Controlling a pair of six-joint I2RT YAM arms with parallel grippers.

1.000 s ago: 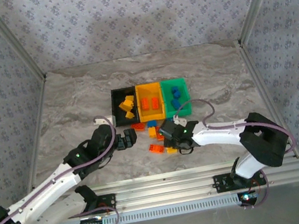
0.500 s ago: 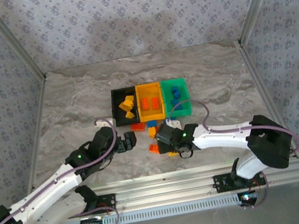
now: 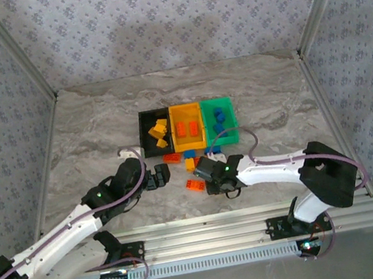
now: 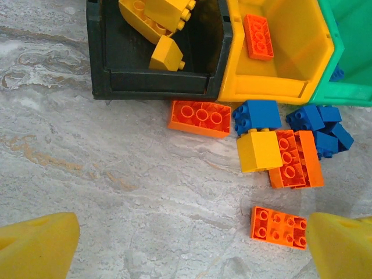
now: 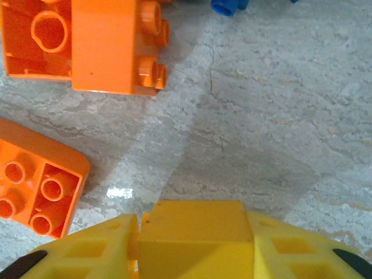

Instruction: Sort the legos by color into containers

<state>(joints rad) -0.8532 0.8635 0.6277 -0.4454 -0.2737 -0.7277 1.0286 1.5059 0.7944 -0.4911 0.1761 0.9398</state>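
The right pincer (image 5: pixel 195 229) grips a small yellow plastic brick (image 5: pixel 196 212) between its fingers, just in front of the row of three joined plastic bins (image 3: pixel 203 124), which are black, yellow-orange and green. The left pincer (image 4: pixel 189 244) stands wide and empty in front of the row's black end. A loose orange brick (image 4: pixel 199 118), a blue brick (image 4: pixel 256 114) and others lie on the marbled tabletop (image 4: pixel 116 192) close before the row.

Bright, even light, soft shadows, one small glare spot, sharp focus
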